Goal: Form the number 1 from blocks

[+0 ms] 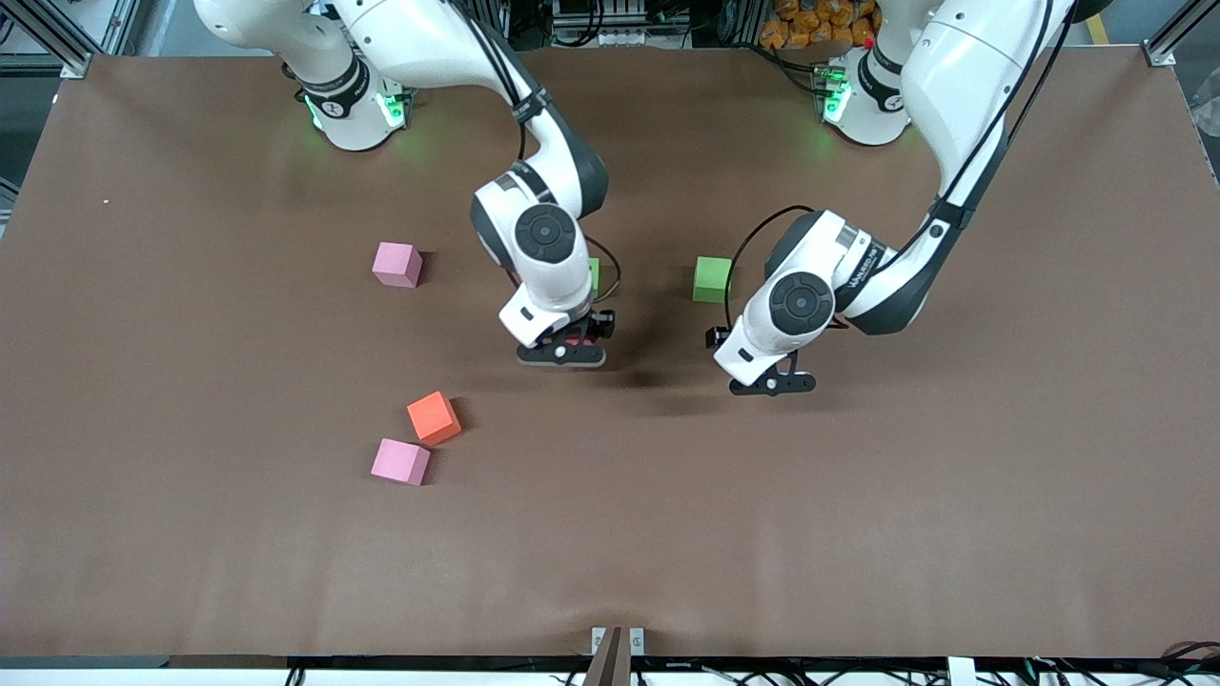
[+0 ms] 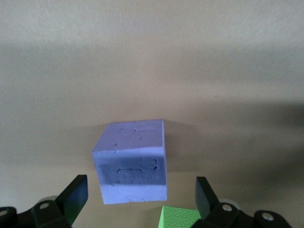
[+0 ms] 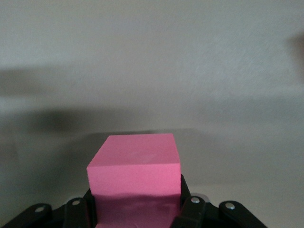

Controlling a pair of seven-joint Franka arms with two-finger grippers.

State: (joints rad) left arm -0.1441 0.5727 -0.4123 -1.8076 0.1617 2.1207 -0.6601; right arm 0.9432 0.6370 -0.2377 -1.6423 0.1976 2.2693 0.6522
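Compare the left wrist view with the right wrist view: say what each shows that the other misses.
Left wrist only: a purple block on the table just ahead of the open left claw, plus a green block at the picture's edge. Right wrist only: a pink block clamped in the right claw. Both: bare brown table.

The right tool [image 1: 562, 354] sits low over the middle of the table [image 1: 858, 534], a sliver of pink just visible under it. The left tool [image 1: 774, 384] hangs low beside it, toward the left arm's end. A green block [image 1: 712, 279] rests on the table near the left arm's wrist, and another green block [image 1: 594, 275] peeks out from the right arm's wrist. An orange block [image 1: 435, 417] lies just beside a pink cube [image 1: 400, 461], nearer the front edge. Another pink cube [image 1: 396, 264] sits farther up, toward the right arm's end
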